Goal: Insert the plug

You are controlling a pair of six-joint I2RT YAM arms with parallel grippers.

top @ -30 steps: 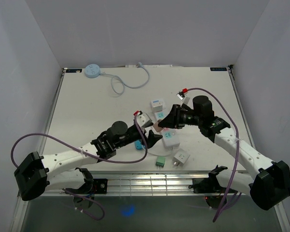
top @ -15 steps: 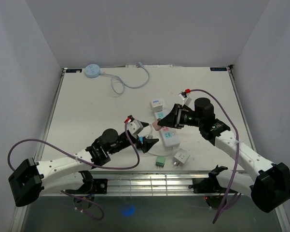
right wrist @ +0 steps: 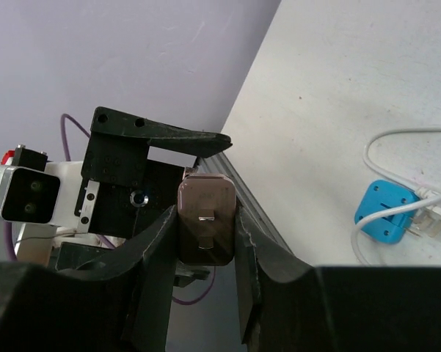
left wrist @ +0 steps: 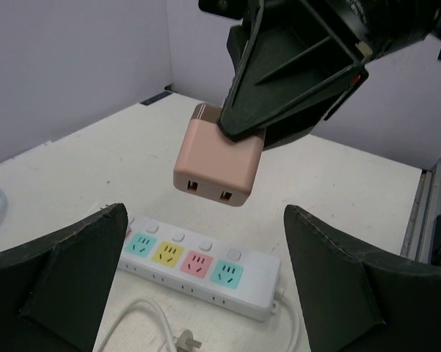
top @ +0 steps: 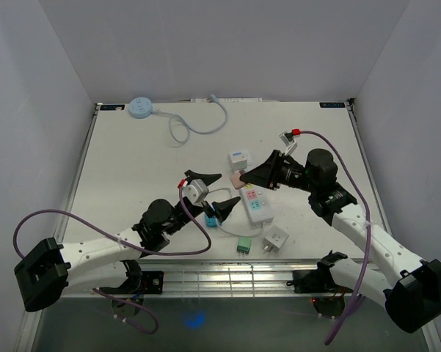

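The plug (left wrist: 219,154) is a pink cube held in the air above the white power strip (left wrist: 198,268), which has several coloured sockets. My right gripper (right wrist: 205,227) is shut on the plug (right wrist: 207,220), whose metal prongs show between the fingers (right wrist: 158,249). In the top view the right gripper (top: 242,177) holds the plug (top: 237,177) over the far end of the strip (top: 253,206). My left gripper (top: 214,190) stands open just left of it and holds nothing. Its fingers (left wrist: 66,271) are in the air to the left of the strip.
A blue plug (top: 211,217) with a white cable lies by the left gripper. A green plug (top: 243,246) and a white plug (top: 277,239) lie near the front edge. A white adapter (top: 240,158) lies behind the strip. A round blue hub (top: 140,107) with its cable is at the back left.
My left gripper has opened wide and drawn back left, away from the plug. My right gripper has kept the plug and raised it slightly toward the back.
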